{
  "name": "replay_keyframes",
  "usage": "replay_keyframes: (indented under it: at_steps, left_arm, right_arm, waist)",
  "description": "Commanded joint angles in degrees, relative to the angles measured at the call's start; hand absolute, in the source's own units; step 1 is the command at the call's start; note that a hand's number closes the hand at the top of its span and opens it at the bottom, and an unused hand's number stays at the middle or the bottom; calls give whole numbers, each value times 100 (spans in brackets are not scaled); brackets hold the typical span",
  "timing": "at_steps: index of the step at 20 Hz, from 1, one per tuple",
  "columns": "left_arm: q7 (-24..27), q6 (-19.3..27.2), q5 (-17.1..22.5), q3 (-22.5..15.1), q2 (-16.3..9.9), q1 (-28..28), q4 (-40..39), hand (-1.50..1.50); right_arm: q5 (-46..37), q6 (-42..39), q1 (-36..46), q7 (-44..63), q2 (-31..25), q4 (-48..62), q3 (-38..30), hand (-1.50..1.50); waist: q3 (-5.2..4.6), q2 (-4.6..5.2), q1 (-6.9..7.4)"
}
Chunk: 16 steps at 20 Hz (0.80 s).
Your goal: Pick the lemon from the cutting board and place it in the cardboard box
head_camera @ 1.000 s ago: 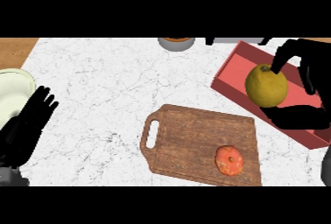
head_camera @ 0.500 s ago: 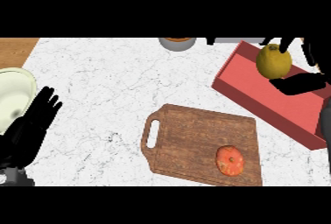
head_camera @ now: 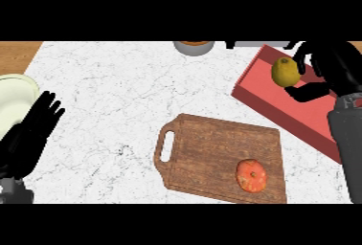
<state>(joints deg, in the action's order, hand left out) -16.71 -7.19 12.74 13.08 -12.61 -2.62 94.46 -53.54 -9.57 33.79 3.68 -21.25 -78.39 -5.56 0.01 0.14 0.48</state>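
White marbled surface [head_camera: 127,95] fills the view, with a strip of wood showing past its far left corner. A cutting board [head_camera: 212,148] lies toward the near right, its handle slot pointing left, and a tomato [head_camera: 251,175] sits on the board's near right corner. A red box [head_camera: 265,95] lies at an angle along the right edge, its far end near the far right corner. A pale plate [head_camera: 17,91] is cut off at the left edge, and a round pot [head_camera: 194,46] is partly visible at the far edge.

The right hand [head_camera: 332,67] is over the box's far end, fingers and thumb curled around the lemon [head_camera: 284,72]. The lemon is held above the box's interior, its long axis running roughly near to far, with the stem end pointing away. The left hand [head_camera: 32,134] rests at the left edge beside the plate, fingers straight and up, holding nothing.
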Motion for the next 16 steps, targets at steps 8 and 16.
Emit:
replay_keyframes:
  at_steps: [8, 16]
  left_arm:
    - [69, 101, -192, -49, 82, -29, -57, 0]
    - [188, -47, -60, 16, 112, 214, -12, 0]
  right_arm:
    - [144, -145, -212, -436, -16, 1788, -200, -150]
    - [1453, 474, 115, -1179, 372, 1769, -1275, -150]
  waist:
    - [0, -6, -13]
    - [2, -37, -63]
